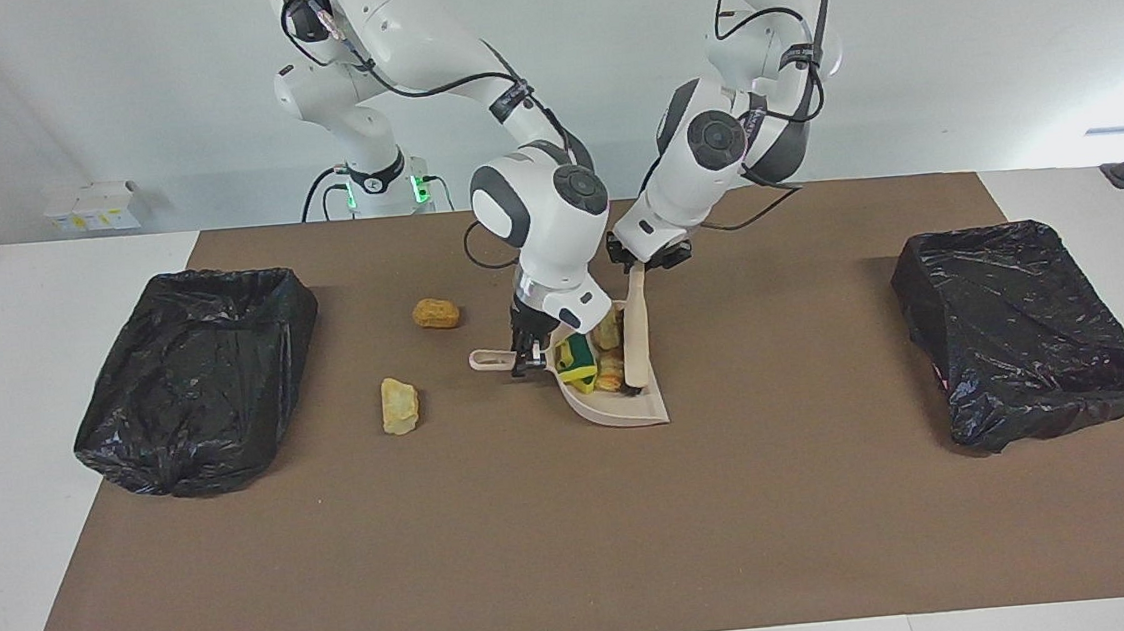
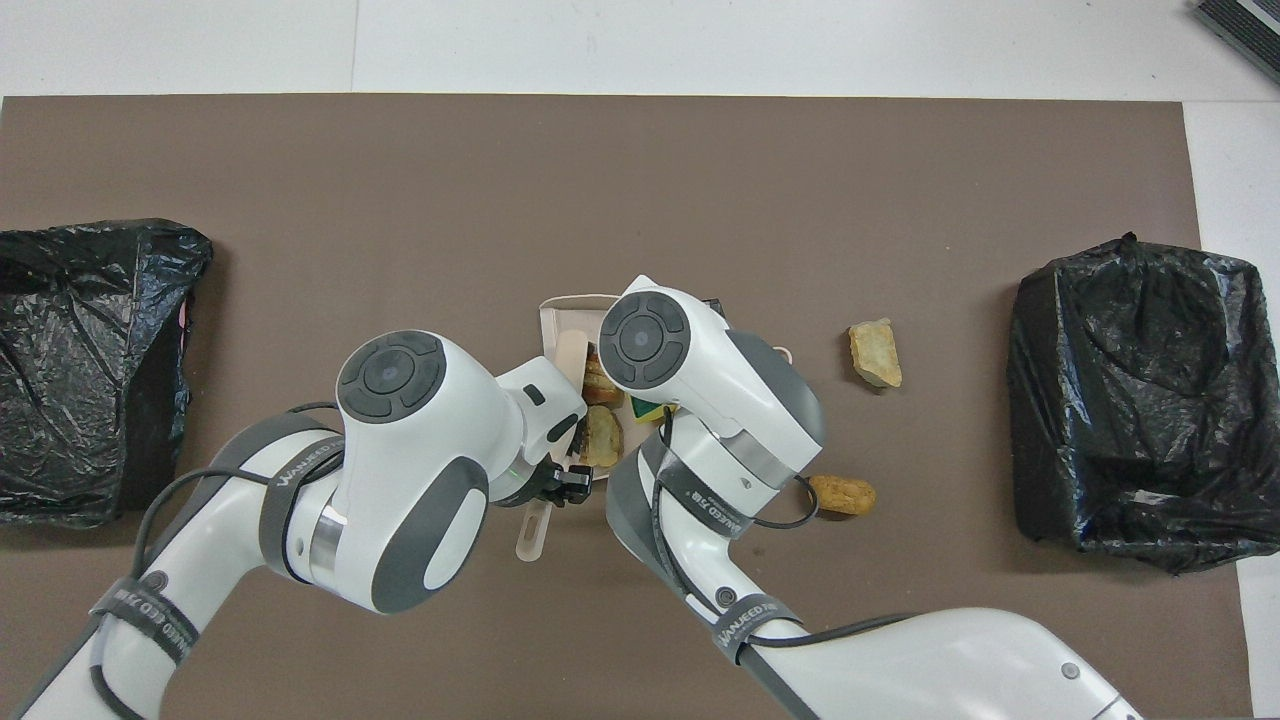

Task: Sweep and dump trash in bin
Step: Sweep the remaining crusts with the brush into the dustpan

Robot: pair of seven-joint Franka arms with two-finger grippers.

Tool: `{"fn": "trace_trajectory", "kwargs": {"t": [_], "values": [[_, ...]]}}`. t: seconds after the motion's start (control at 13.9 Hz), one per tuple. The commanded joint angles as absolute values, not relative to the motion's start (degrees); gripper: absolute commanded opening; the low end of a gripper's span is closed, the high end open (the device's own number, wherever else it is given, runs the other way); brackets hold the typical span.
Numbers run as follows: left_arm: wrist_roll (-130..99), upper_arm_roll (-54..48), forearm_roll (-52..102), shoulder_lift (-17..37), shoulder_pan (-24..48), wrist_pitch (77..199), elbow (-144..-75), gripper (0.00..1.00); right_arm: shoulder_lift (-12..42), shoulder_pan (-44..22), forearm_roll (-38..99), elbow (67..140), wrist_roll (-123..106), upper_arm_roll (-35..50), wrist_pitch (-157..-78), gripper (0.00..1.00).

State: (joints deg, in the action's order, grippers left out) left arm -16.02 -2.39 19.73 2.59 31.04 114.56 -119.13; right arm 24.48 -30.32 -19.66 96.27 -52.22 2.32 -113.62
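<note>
Presently on the table: one brown mat [image 1: 578, 515] covering the white table top [image 1: 41, 326].

Item: beige plastic dustpan [image 1: 630, 408], at mid-mat, mouth turned toward the left arm's end. Its handle [image 1: 487, 359] is clamped in the right gripper [image 1: 525, 354].

Item: brush with a pale wooden handle and black bristles [image 1: 636, 335], slanting up from the dustpan's floor, bristle end on the pan. The left gripper [image 1: 646, 261] is clenched on the handle's upper end.

Item: trash in the dustpan, pressed between the brush and the pan's back wall: a yellow-and-green sponge scrap [image 1: 576, 356], an orange bread-like lump [image 1: 610, 372] and a paler tan lump [image 1: 607, 329].

Item: trash loose on the mat, toward the right arm's end: a brown-orange bread-like lump [image 1: 435, 312] and, farther from the robots, a pale yellow-tan lump [image 1: 400, 404].

Item: two bins lined with black plastic bags, one at the right arm's end [image 1: 196, 379], one at the left arm's end [image 1: 1020, 330], each well apart from the dustpan.
</note>
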Motion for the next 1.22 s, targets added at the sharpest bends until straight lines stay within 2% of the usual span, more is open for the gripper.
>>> {"fn": "trace_trajectory", "kwargs": {"t": [0.0, 0.29, 0.93, 1.15], "values": [[-15.38, -1.93, 23.02, -0.52, 28.93, 112.94, -119.62, 0.0, 24.0, -28.04, -16.27, 96.59, -54.65, 2.72, -115.05, 0.0], [-16.08, -1.49, 23.03, -6.5, 28.57, 108.64, -119.0, 0.0, 23.2, -26.28, -13.18, 96.42, -58.27, 2.72, -115.05, 0.0], [-15.21, -1.49, 19.79, -8.08, 28.13, 108.28, -119.27, 0.0, 23.12, -25.23, -12.13, 97.82, -58.53, 2.72, -118.47, 0.0], [-15.03, -1.49, 18.46, -10.89, 24.44, 108.28, -119.09, 0.0, 23.2, -24.79, -12.13, 97.82, -58.71, 2.64, -118.48, 0.0]]}}
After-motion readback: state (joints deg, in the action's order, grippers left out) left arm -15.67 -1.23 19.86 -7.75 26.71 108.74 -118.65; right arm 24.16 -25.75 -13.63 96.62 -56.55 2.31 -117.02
